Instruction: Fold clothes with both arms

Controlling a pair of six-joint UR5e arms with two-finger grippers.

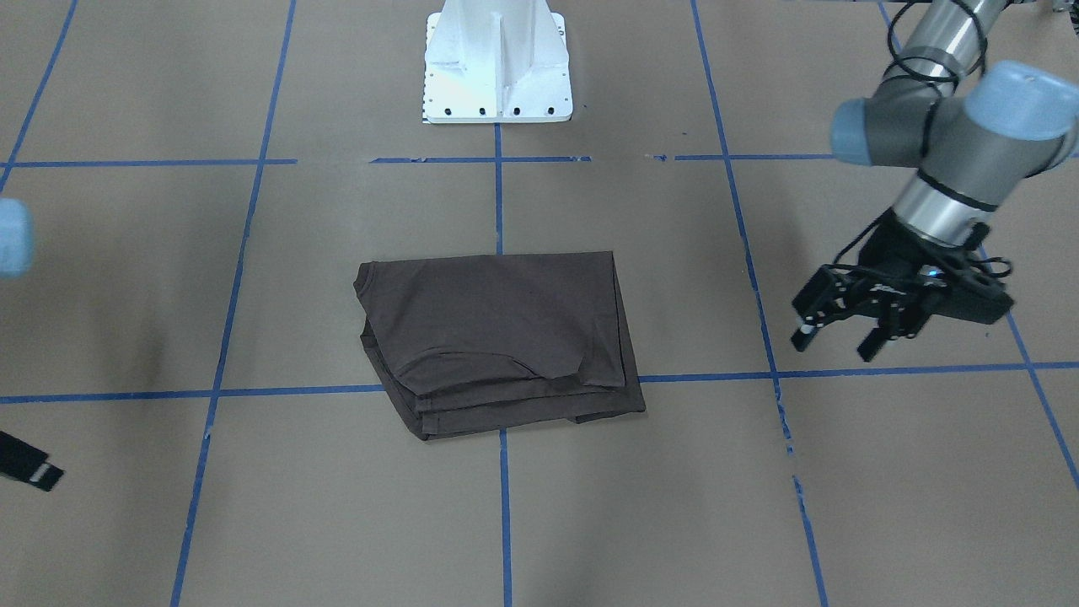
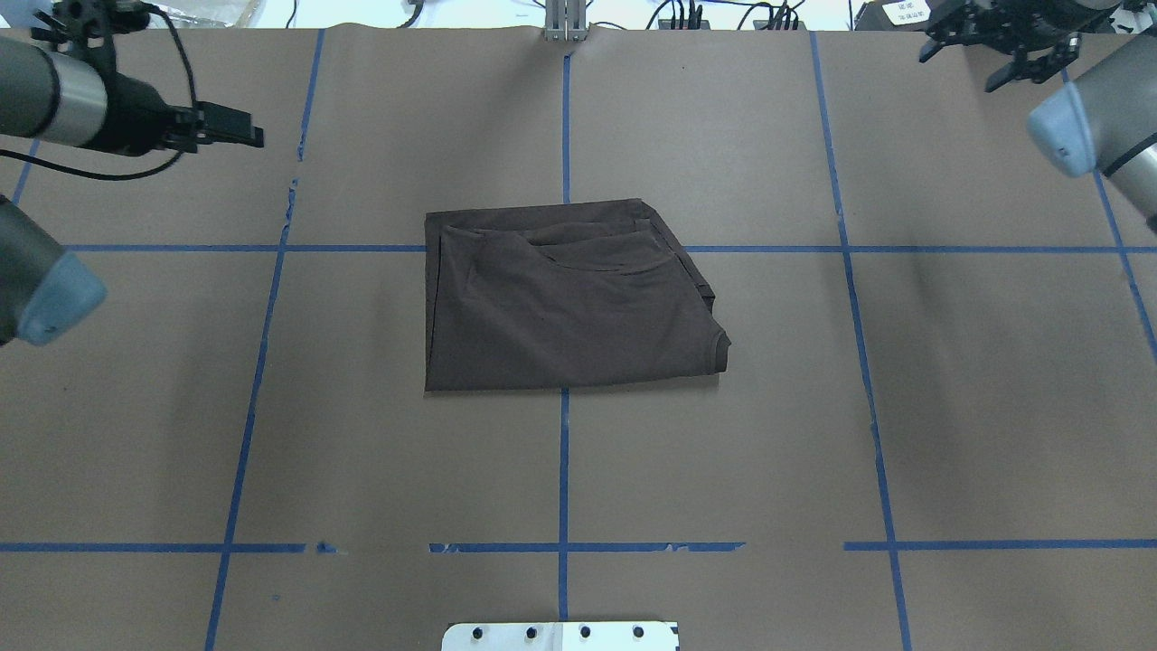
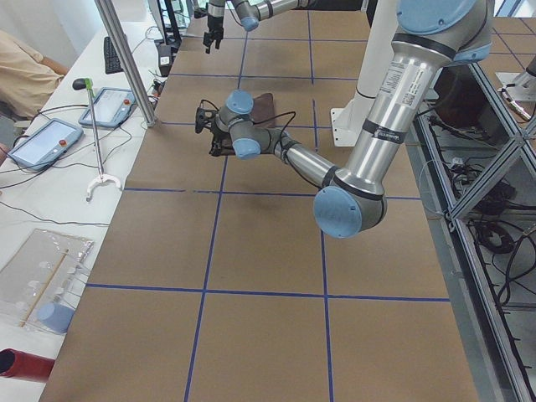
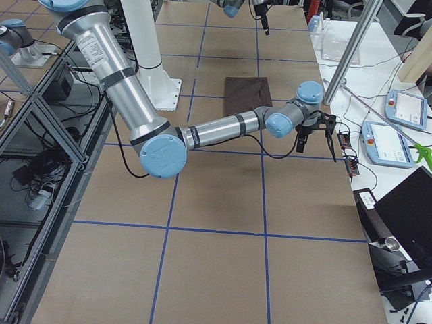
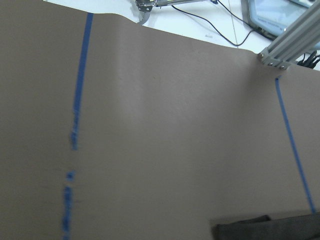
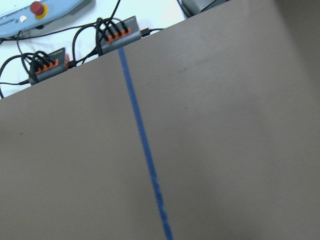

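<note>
— Fingers on the left gripper (image 1: 834, 344): how do they stand?
— Spread wide and pointing down at the table (image 2: 723, 452), with nothing between them. The gripper hangs above bare brown paper, well off to the robot's left of the garment.
— And the right gripper (image 2: 956, 72)?
— Its fingers are also parted and empty. It sits over the table's far right corner, close to the edge and well apart from the cloth.
— Where is the T-shirt (image 2: 560, 307)?
— Near the middle of the table, lying flat and folded into a rough rectangle of several layers. It is dark brown and straddles the centre blue tape line (image 2: 564, 470). A curved fold like a neckline shows on the side away from the robot.
— Anything else?
— A white pedestal base (image 1: 497, 67) stands at the robot's edge of the table, in line with the shirt.
</note>
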